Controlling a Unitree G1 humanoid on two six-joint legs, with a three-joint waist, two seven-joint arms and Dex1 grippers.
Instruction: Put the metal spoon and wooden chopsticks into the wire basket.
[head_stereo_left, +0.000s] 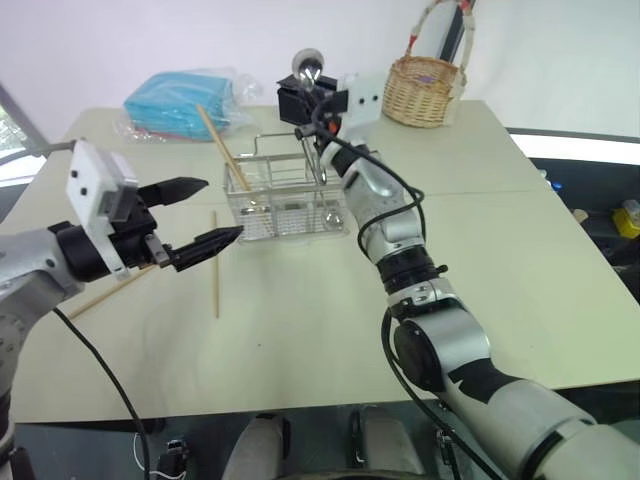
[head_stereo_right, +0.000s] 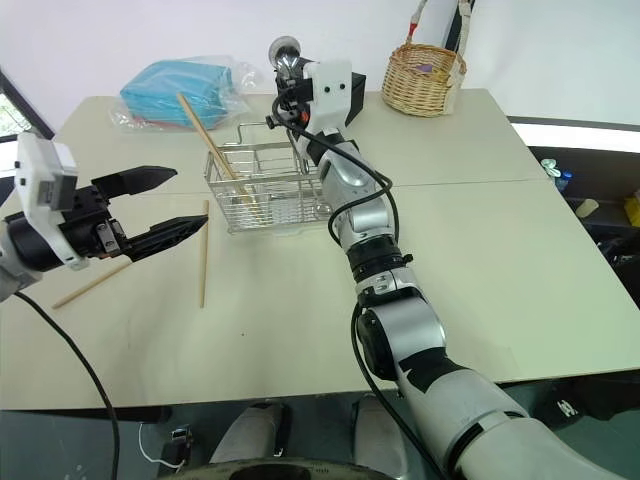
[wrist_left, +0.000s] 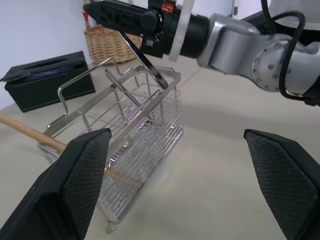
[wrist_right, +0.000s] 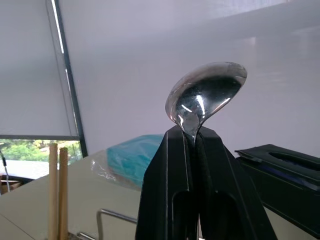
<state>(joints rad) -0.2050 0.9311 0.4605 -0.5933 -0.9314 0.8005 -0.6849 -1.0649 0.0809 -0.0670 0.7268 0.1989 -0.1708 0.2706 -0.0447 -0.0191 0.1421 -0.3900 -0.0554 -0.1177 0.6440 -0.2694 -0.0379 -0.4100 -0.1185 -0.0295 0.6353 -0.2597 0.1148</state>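
Left wrist view shows metal spoon (wrist_left: 145, 60) handle over wire basket (wrist_left: 125, 135).

metal spoon (wrist_right: 207, 95) handle hidden between jaws

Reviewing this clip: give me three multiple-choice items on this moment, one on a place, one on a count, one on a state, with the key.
1. Where is the metal spoon?
A. Inside the wire basket
B. Flat on the table
C. Gripped by the right gripper above the wire basket

2. How many wooden chopsticks lie flat on the table?
A. None
B. Two
C. Four

3. How does the left gripper stand?
A. Open, holding nothing
B. Shut on a chopstick
C. Shut on the spoon

Key: 1 C, the right gripper pinches the spoon's neck, bowl up, over the wire basket. 2 B, one chopstick and another lie near the left gripper; others lean in the basket. 3 A, its fingers are spread with nothing between.
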